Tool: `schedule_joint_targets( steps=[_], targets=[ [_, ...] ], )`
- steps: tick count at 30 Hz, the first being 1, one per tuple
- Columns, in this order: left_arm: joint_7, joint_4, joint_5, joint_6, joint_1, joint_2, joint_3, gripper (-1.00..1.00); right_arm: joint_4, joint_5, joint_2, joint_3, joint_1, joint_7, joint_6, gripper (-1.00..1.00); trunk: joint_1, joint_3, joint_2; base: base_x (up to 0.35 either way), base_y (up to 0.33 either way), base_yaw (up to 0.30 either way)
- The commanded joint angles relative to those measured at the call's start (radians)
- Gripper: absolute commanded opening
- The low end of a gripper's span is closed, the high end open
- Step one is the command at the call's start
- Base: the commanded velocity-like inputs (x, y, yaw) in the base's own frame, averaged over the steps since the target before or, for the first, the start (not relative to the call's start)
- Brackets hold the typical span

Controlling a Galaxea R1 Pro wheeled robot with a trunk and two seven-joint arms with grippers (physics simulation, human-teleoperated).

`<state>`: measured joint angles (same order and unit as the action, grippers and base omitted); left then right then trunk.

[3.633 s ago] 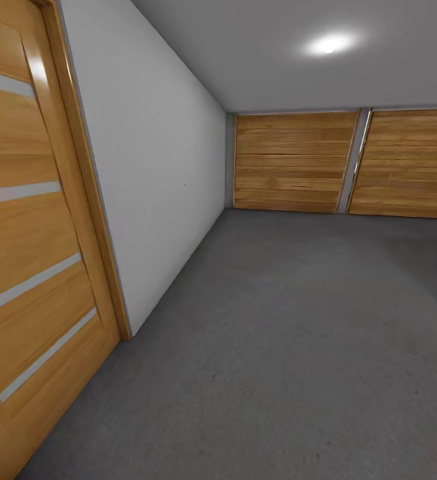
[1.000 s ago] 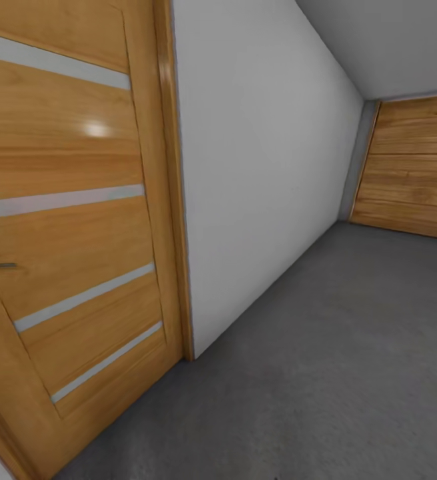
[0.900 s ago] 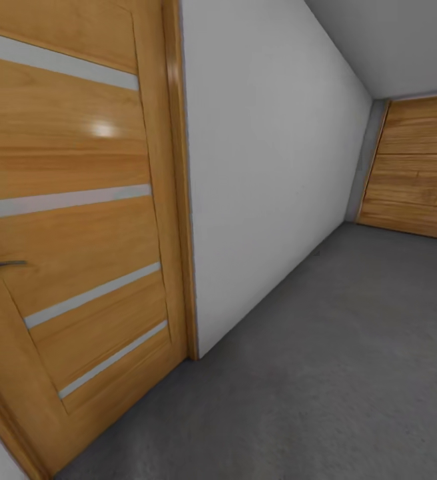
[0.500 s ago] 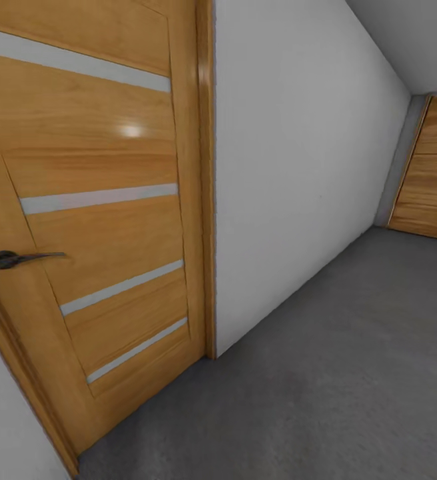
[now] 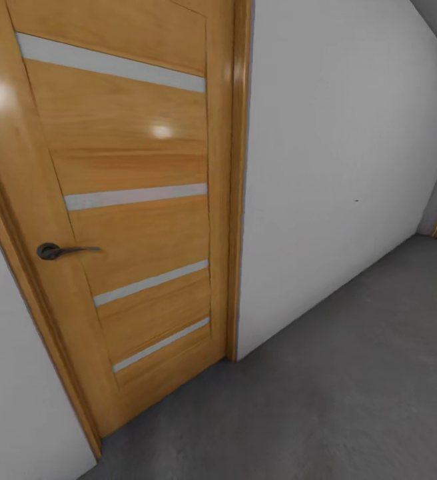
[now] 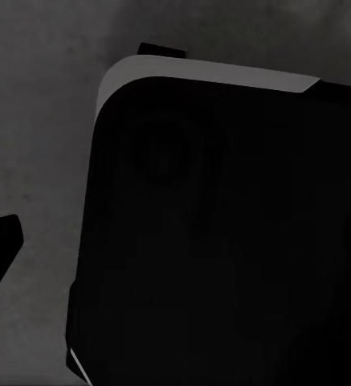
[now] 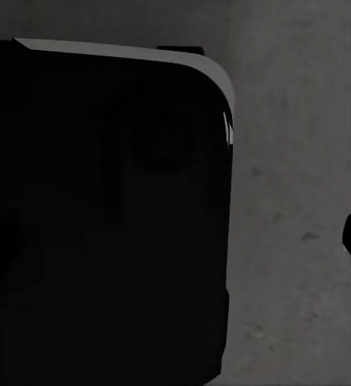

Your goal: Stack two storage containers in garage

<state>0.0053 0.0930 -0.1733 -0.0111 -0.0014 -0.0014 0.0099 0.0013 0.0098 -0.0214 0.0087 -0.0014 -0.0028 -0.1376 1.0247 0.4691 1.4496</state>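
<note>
Closed orange door [image 5: 132, 220] and grey wall [image 5: 338, 173] block ahead; floor [image 5: 325, 407] open rightward.

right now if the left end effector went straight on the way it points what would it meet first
Most likely the robot's own dark body, which blocks most of the left wrist view; past it lies the grey concrete floor. Depth is unclear.

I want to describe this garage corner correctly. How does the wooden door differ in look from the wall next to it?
The door is orange-brown wood with visible grain; the wall is plain pale grey.
The door carries four pale horizontal strips and a dark lever handle; the wall is bare.
The door shows glossy light reflections; the wall looks matt.
Both stand upright on the dark grey floor.
</note>
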Motion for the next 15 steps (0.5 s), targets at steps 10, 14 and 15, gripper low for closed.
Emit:
schedule_joint_targets(
  steps=[10, 14, 15],
  targets=[
    [0.001, 0.001, -0.008, -0.001, 0.0, 0.003, 0.002, 1.0, 0.001, 0.001, 0.0, 0.001, 0.0, 0.0, -0.003, 1.0, 0.0, 0.001, 0.0, 0.226, -0.211, 0.273],
    [0.001, 0.001, -0.008, -0.001, 0.0, 0.003, 0.002, 1.0, 0.001, 0.001, 0.0, 0.001, 0.0, 0.0, -0.003, 1.0, 0.0, 0.001, 0.0, 0.242, -0.222, 0.273],
    [0.001, 0.001, -0.008, -0.001, 0.0, 0.003, 0.002, 1.0, 0.001, 0.001, 0.0, 0.001, 0.0, 0.0, -0.003, 1.0, 0.0, 0.001, 0.0, 0.243, -0.226, 0.273]
  ],
)
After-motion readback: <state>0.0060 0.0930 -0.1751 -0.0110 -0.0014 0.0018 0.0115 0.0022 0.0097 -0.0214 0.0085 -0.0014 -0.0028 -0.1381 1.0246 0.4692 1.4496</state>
